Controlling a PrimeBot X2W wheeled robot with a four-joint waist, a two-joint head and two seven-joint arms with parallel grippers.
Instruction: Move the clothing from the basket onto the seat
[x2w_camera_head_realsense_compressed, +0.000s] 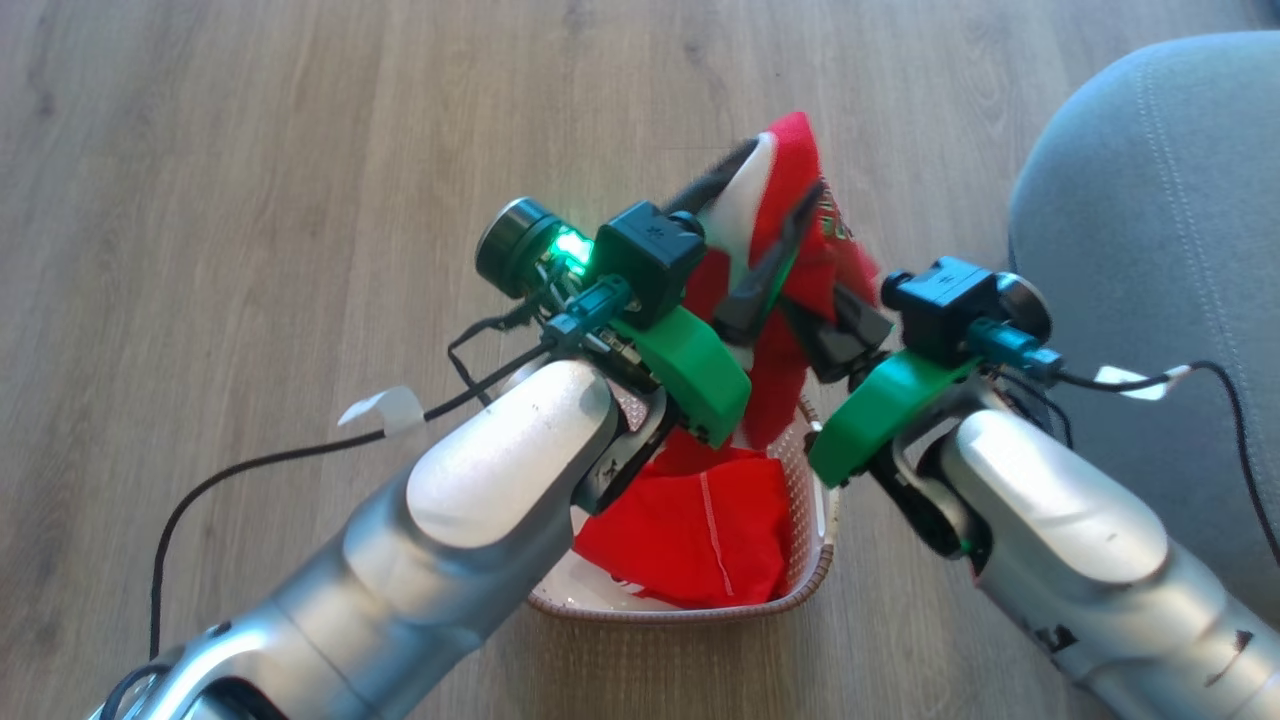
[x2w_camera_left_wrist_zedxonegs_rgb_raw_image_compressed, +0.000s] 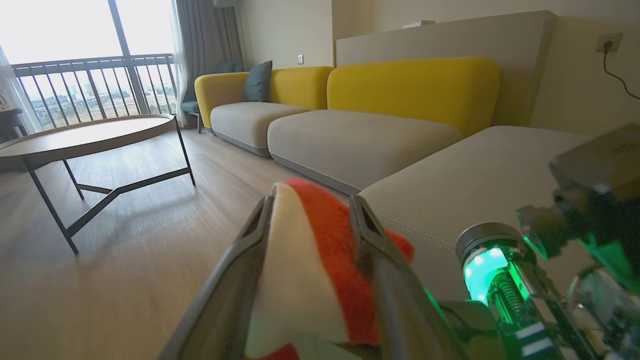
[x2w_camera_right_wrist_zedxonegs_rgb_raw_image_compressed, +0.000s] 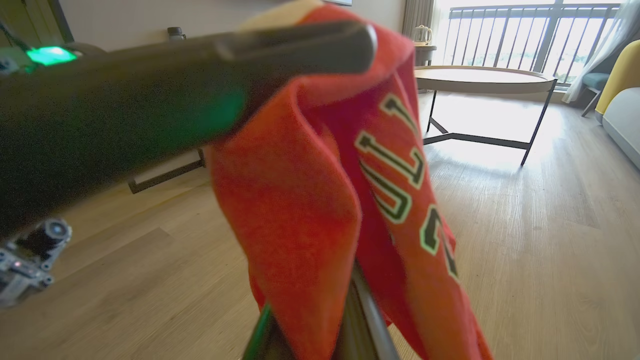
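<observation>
1. The red garment (x2w_camera_head_realsense_compressed: 800, 150) with the white stripe and print hangs in the air above the basket (x2w_camera_head_realsense_compressed: 805, 592), lifted clear of it. The second red garment (x2w_camera_head_realsense_compressed: 690, 520) lies crumpled inside the basket.
2. The basket stands on the wooden floor (x2w_camera_head_realsense_compressed: 250, 150), and the grey seat (x2w_camera_head_realsense_compressed: 1150, 250) is just beside it, on the robot's right.
3. The left hand (x2w_camera_left_wrist_zedxonegs_rgb_raw_image_compressed: 312, 200) has its fingers somewhat apart with white and red cloth bunched between them. I cannot tell whether they pinch it or merely cradle it.
4. The right hand (x2w_camera_head_realsense_compressed: 820, 320) has its fingers together, clamped on a lower fold of the same garment.
5. Handling, as a judgement: the fabric looks light, soft and limp. It folds and drapes freely, so it will sag, swing and trail below any hold.
6. It is not fragile. A gathered fold near an edge or the stripe should give a firmer hold than a single flat layer, which could slide out.
7. The loose tail could catch the basket rim.
</observation>
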